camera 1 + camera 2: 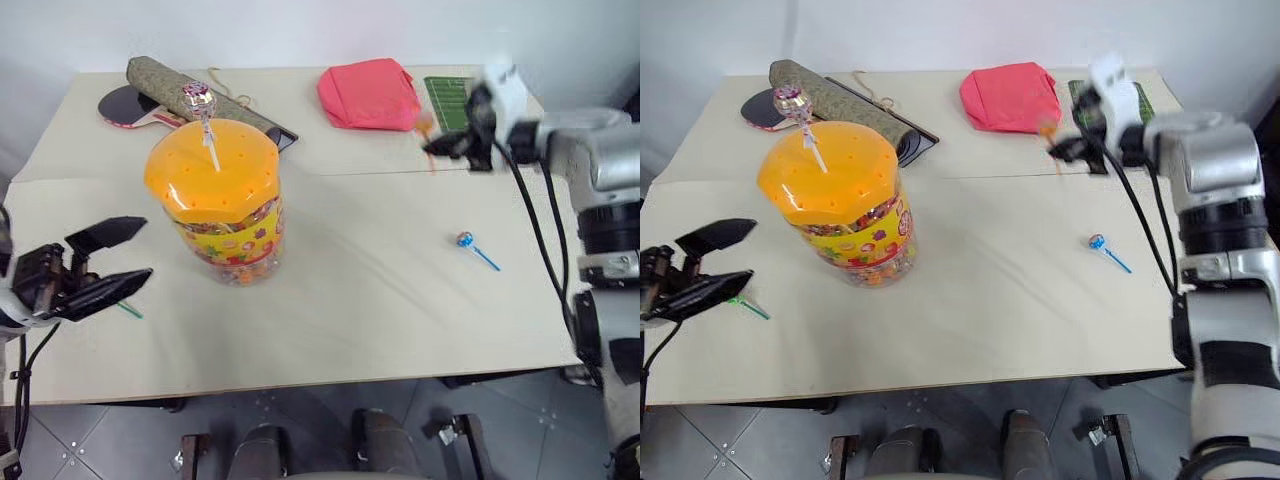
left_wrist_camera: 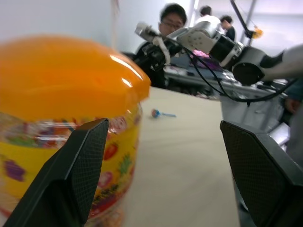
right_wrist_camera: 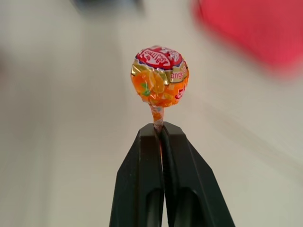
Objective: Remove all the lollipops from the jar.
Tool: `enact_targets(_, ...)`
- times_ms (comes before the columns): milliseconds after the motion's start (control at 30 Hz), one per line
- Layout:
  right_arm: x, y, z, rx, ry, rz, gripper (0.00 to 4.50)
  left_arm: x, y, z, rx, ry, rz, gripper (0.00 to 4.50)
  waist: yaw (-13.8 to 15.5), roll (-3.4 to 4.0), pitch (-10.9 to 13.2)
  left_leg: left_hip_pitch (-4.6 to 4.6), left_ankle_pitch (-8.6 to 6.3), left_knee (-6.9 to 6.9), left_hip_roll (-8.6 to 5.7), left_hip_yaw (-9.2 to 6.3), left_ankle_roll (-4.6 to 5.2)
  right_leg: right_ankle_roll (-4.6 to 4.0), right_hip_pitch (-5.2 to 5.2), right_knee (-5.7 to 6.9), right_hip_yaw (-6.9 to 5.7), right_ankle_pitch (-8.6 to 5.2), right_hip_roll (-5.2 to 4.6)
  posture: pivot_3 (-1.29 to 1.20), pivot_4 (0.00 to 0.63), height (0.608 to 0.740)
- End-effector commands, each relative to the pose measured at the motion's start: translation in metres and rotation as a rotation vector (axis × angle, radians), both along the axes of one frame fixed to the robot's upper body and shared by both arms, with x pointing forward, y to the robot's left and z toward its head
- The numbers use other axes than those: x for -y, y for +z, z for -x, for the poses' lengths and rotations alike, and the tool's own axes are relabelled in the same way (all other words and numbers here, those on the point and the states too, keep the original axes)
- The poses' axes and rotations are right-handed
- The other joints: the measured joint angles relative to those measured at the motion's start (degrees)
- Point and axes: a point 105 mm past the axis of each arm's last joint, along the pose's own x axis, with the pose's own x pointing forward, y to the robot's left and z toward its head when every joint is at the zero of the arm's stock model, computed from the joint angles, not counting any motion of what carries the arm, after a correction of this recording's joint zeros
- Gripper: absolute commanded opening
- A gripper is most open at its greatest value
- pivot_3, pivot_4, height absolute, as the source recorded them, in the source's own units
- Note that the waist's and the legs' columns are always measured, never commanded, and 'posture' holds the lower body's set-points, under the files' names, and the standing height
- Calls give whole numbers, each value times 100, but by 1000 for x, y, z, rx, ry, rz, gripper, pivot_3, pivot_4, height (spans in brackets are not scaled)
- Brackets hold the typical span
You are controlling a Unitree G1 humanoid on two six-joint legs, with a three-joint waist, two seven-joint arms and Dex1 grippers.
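Orange lollipop [image 3: 159, 82]: pinched by its stick between the two black fingers of the right tool [image 3: 161, 130], the candy head standing just past the fingertips; in the head views it hangs above the far right part of the counter [image 1: 380, 300], beside the red cloth [image 1: 368, 93].
Right tool: clamped tight on the orange lollipop's stick.
Left tool [image 1: 112, 260]: spread wide and holding nothing, near the counter's left edge, with the jar [image 1: 218, 205] just off to its right (the left wrist view looks past both fingers at the jar's side).
Jar: stands upright on the left half of the counter; clear plastic, a wide orange lid dotted with small holes, a yellow label printed with fruit.
Pink-purple lollipop [image 1: 197, 95]: its stick is planted in a hole of the lid, head up and leaning a little toward the far side.
Blue lollipop [image 1: 466, 240]: lies flat on the counter to the right, well apart from the jar and nearer the right tool than the left.
Green stick [image 1: 128, 309]: lies on the counter just beside the left tool's lower finger; its head is hidden.
Count: four lollipops in all, one held, one in the lid, two on the counter; one jar.
Far edge: a paddle [image 1: 125, 105], a rolled mat [image 1: 190, 92] and a green pad [image 1: 449, 100].
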Motion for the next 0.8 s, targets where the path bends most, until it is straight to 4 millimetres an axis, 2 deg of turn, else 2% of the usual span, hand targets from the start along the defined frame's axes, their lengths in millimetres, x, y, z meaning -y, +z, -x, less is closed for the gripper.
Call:
enact_targets(33,61,-27,15,-67,-112,239,33,7,-7,5,26,-42,-73,3973,14,0,0,-5,0,-1,0,-1,0,0,-4,-1,-3,0,0,0,150,740)
enact_targets(200,81,-58,21,-149,-194,209,33,5,-10,3,28,-22,-70,3973,-38,6,3,-6,0,10,5,13,0,0,-5,-2,-2,0,0,0,150,740)
enact_targets(333,86,-65,29,-199,-222,166,33,4,-6,3,28,-15,-60,3973,9,9,4,-5,2,19,9,15,2,-1,-4,2,0,0,0,0,150,740)
enact_targets(367,86,-65,31,-208,-215,168,476,4,-5,3,27,-15,-59,3973,17,9,4,-5,2,20,8,14,2,-1,-4,2,1,0,-1,0,150,740)
enact_targets(433,88,-61,31,-185,-221,157,918,3,-4,3,27,-10,-53,3973,25,9,4,-6,2,20,8,13,2,0,-3,1,1,1,0,0,150,740)
enact_targets(467,88,-58,31,-172,-221,153,1307,3,-4,4,26,-8,-50,3973,36,9,4,-6,2,20,8,11,2,0,-3,1,0,0,0,0,150,740)
enact_targets(533,96,-41,33,-113,-208,146,1924,0,-3,5,19,0,-42,3973,67,11,6,-7,2,20,8,8,2,-1,-3,2,-3,0,0,0,150,740)
enact_targets(600,95,-13,28,44,-120,78,2657,-4,0,6,28,21,-19,3973,98,17,9,-9,2,20,5,8,2,0,-4,-1,-3,1,-1,0,150,740)
enact_targets(633,89,0,27,129,-52,10,2953,-6,4,6,37,35,7,3973,105,17,9,-9,2,19,4,9,2,0,-3,-3,-2,1,-1,0,150,740)
enact_targets(700,64,17,37,264,196,-69,3685,-11,12,7,61,63,69,3973,123,17,9,-8,2,19,6,9,2,0,-3,-3,-3,1,0,0,150,740)
enact_targets(733,43,31,39,362,302,-132,4009,-14,17,7,79,98,117,3973,128,17,9,-5,2,19,7,8,2,0,0,-3,-4,1,1,0,150,740)
enact_targets(767,12,47,40,421,408,-261,4263,-20,22,8,92,141,182,3973,101,16,9,-1,2,18,8,7,2,1,5,-3,-5,1,1,0,150,740)
enact_targets(800,-9,57,42,449,472,-354,4493,-24,25,9,98,170,227,3973,44,13,7,6,2,18,12,8,2,1,12,-3,-5,1,2,0,150,740)
